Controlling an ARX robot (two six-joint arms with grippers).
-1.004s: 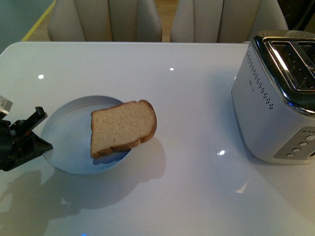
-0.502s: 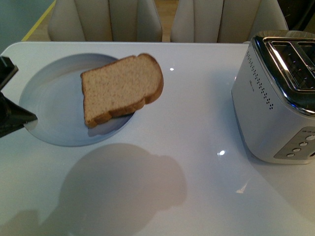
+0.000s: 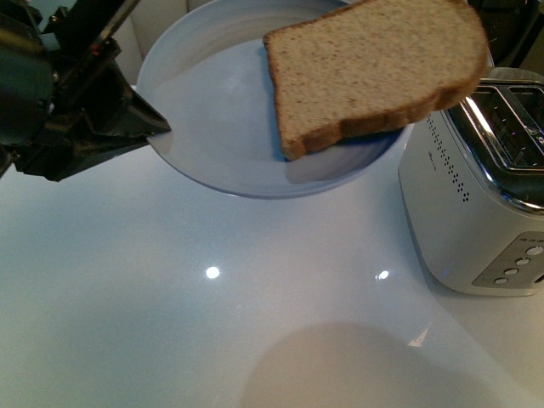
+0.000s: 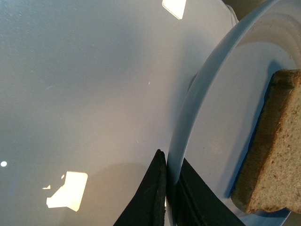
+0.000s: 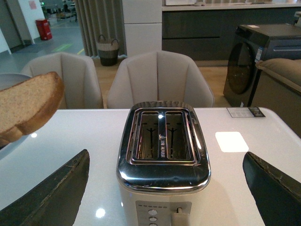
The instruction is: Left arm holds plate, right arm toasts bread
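Note:
My left gripper (image 3: 149, 132) is shut on the rim of the pale blue plate (image 3: 212, 110), which hangs high above the table, close to the front camera. The bread (image 3: 374, 72), a brown-crusted slice, lies on the plate and overhangs its right rim, near the toaster (image 3: 476, 195). In the left wrist view the black jaws of the left gripper (image 4: 170, 188) pinch the plate's rim (image 4: 188, 117) with the bread (image 4: 273, 155) beyond. The right gripper (image 5: 164, 188) is open, its fingers wide on either side of the toaster (image 5: 162, 155), whose two slots face up. The bread (image 5: 26, 106) shows at that view's edge.
The white glossy table (image 3: 170, 297) carries the plate's shadow near the front. Beige chairs (image 5: 160, 77) stand behind the table's far edge. A dark appliance (image 5: 263, 52) and a basket (image 5: 108, 49) stand farther back in the room.
The left arm has lifted the plate with the bread up and to the right, toward the toaster and nearer the front camera. The plate's shadow has shifted toward the table's front.

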